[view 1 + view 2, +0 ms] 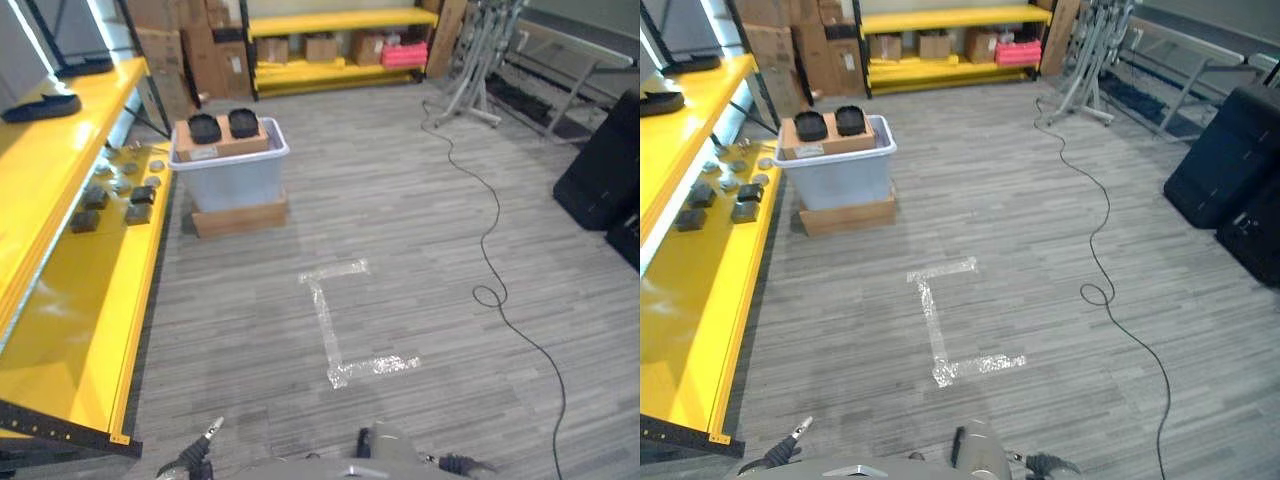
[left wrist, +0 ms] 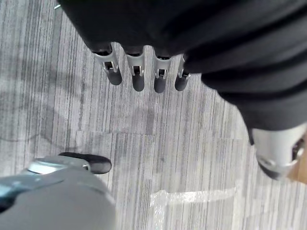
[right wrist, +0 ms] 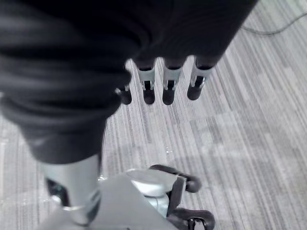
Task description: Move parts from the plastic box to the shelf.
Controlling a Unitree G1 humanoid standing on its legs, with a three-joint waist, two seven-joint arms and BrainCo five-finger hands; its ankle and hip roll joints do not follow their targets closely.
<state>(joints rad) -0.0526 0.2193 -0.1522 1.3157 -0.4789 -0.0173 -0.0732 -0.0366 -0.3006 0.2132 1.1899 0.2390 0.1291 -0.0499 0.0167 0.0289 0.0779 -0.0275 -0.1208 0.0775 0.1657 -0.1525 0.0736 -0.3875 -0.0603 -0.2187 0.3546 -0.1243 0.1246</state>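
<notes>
Left eye view had the translucent grey plastic box [image 1: 232, 172] standing on a flat brown cardboard slab [image 1: 240, 215] on the grey plank floor [image 1: 420, 250], just beside the end of the long yellow metal shelf [image 1: 70, 300]. Across the box's top lay a brown cardboard piece [image 1: 218, 138] carrying two round black parts [image 1: 224, 126] side by side. Several small dark and grey parts [image 1: 118, 196] sat on the shelf's lower deck near the box. Strips of silvery tape [image 1: 345, 325] marked the floor, well apart from the box. Left wrist view showed the left hand [image 2: 139, 72] hanging over bare floor, fingers straight and loose, holding nothing. Right wrist view showed the right hand [image 3: 163, 86] likewise relaxed and empty.
</notes>
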